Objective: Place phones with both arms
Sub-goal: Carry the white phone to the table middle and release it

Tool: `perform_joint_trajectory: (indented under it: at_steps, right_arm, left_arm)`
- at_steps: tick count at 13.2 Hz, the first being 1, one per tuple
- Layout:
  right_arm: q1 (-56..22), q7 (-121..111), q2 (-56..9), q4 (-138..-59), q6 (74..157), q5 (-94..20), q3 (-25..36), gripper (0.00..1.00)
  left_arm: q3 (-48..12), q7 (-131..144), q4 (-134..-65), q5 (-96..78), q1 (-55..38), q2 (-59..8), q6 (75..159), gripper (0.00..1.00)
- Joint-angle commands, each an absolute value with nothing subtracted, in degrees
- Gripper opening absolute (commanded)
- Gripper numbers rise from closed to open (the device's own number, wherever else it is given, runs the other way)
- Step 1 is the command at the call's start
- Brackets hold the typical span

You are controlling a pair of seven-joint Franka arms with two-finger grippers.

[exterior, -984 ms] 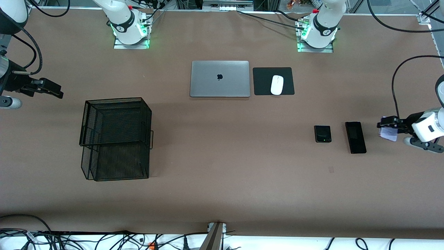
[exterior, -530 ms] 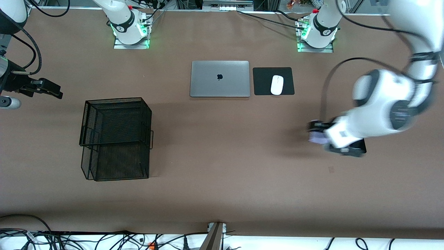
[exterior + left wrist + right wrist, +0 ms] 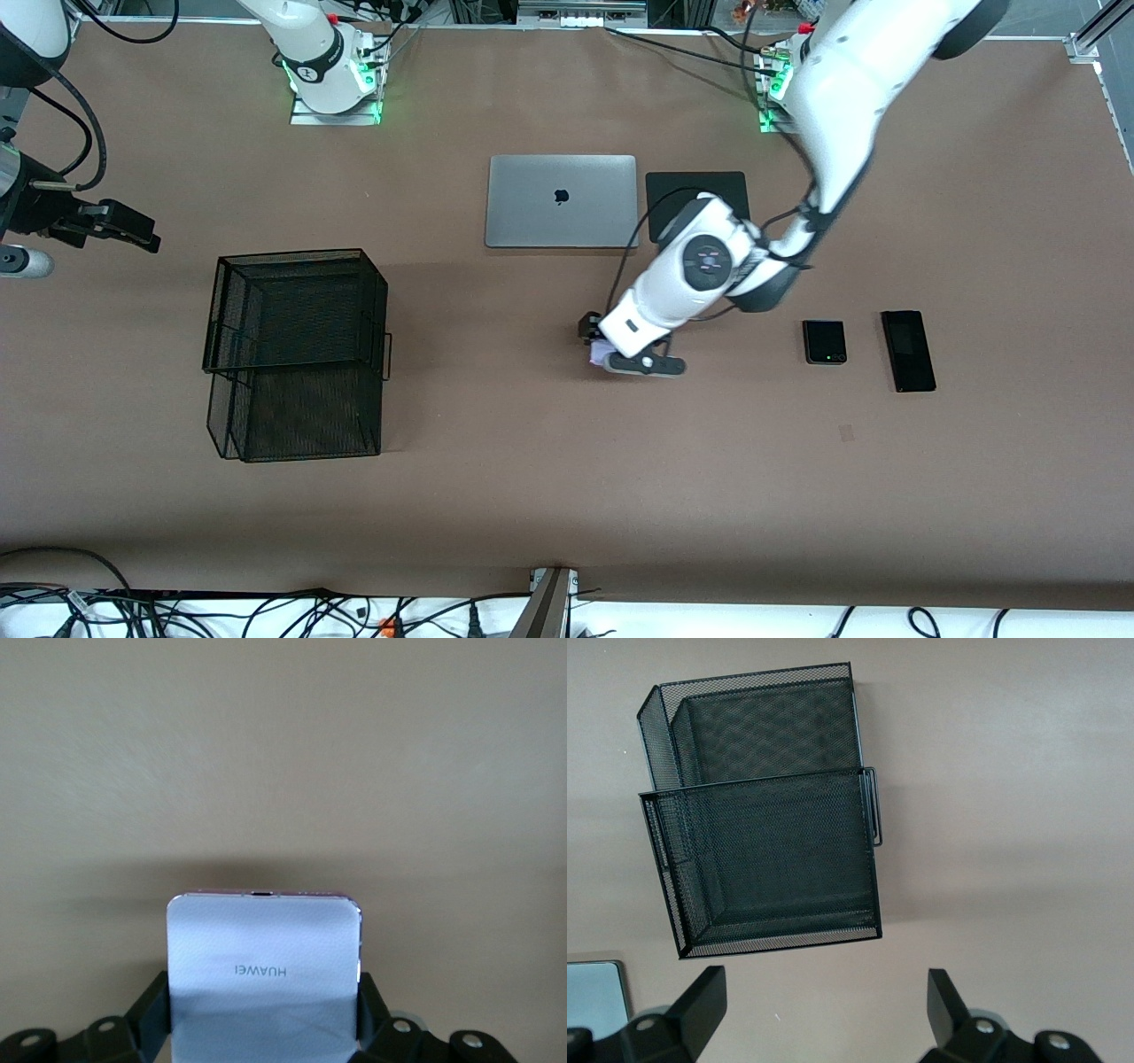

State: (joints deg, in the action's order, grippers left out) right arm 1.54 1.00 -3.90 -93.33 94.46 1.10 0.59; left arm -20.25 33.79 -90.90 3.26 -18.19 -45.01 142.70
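Swung way over since a moment ago, the left gripper (image 3: pixel 595 346) now hangs above bare table (image 3: pixel 567 496) mid-table, fingers (image 3: pixel 146 1014) clamped on the white phone's (image 3: pixel 263 979) edges. Square phone (image 3: pixel 825 342) and slim phone (image 3: pixel 908 350) lie flat toward the left arm's end, well apart from it. Right gripper (image 3: pixel 824 1005) waits wide open and empty, above the table beside the mesh tray (image 3: pixel 766 850).

Left arm (image 3: pixel 833 115) outstretched, fingers (image 3: pixel 146 1014) clamped; right gripper (image 3: pixel 824 1005) aloft, fingers spread.
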Motion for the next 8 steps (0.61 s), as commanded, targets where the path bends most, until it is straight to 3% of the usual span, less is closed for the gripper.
perform_joint_trajectory:
  at_steps: [1,2,3,6,8]
  right_arm:
    - [2.4,-0.3,-3.8,-93.3,94.6,0.1,-0.1,1.00]
    - [2.3,-0.3,-3.9,-93.4,94.6,0.1,-0.2,1.00]
    - [2.3,-0.3,-4.4,-93.3,94.5,0.2,-0.3,1.00]
    - [1.7,-0.3,-5.3,-93.3,95.2,0.2,-0.4,1.00]
    - [0.2,-0.1,-6.6,-93.4,96.3,0.2,-0.4,1.00]
  left_arm:
    - [-12.2,36.8,-89.0,2.8,-26.5,-45.4,142.4,0.44]
    - [-11.9,37.2,-89.0,2.9,-26.8,-45.5,142.4,0.60]
    - [-11.9,37.4,-89.2,3.0,-26.5,-45.4,142.4,1.00]
    - [-11.8,37.9,-89.9,3.0,-24.1,-41.3,138.5,1.00]
    - [-11.8,37.5,-89.1,3.1,-20.0,-36.6,127.9,1.00]
